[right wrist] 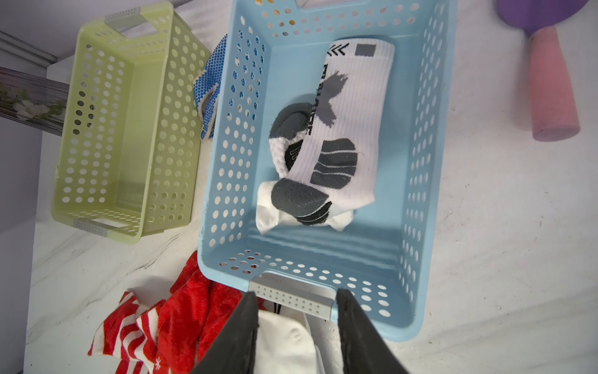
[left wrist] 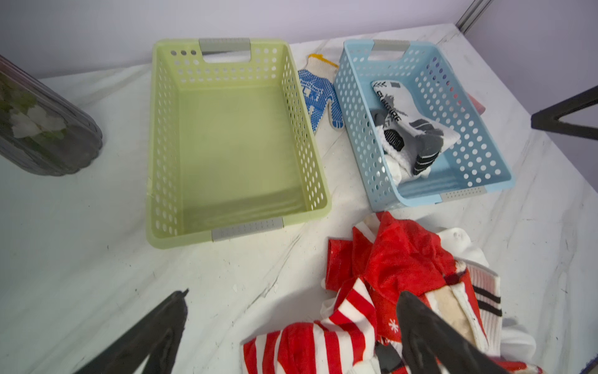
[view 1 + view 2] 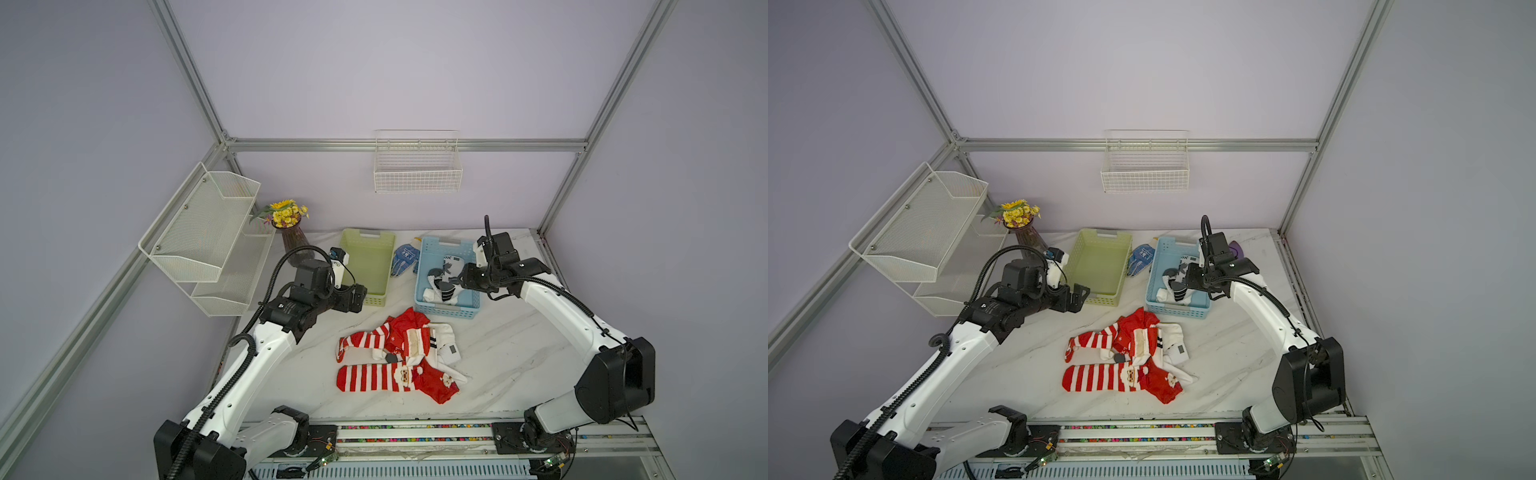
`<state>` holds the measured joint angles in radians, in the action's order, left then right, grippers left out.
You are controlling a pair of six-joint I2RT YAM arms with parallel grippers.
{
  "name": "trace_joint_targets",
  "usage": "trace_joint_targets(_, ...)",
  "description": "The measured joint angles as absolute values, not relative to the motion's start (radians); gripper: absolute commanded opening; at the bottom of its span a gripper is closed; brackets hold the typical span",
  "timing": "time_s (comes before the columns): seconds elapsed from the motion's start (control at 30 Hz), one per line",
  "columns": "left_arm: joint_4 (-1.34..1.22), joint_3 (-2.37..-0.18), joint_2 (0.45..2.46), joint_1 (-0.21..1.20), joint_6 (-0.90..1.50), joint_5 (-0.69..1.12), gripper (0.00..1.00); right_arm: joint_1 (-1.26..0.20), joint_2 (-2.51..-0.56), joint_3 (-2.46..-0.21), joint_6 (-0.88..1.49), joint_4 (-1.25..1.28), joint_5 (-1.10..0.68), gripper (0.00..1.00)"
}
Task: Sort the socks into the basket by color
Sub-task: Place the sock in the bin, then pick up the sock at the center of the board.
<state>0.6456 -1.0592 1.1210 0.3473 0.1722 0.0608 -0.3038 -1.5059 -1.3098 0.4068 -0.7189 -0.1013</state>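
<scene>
Red-and-white striped Santa socks lie tangled with a white sock in a pile mid-table, in both top views. White socks with grey and black marks lie in the blue basket. The green basket holds nothing. My left gripper hovers wide open by the green basket's near corner, above the pile's edge. My right gripper hangs over the blue basket's near right side, jaws apart with nothing between them.
Blue dotted gloves lie between the two baskets. A vase of yellow flowers and a white mesh shelf stand at the back left. A wire basket hangs on the back wall. A purple-and-pink object lies right of the blue basket.
</scene>
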Motion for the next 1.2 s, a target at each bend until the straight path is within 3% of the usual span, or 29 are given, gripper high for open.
trace_joint_targets(0.37, 0.919, -1.081, 1.105, 0.441, 0.412, -0.080, 1.00, -0.304, -1.490, -1.297, 0.407, -0.719, -0.103, 0.44)
trace_joint_targets(1.2, 0.865, -0.892, 1.280, 0.447, 0.660, -0.056, 0.93, -0.304, -1.486, -1.280, 0.411, -0.718, -0.114, 0.44)
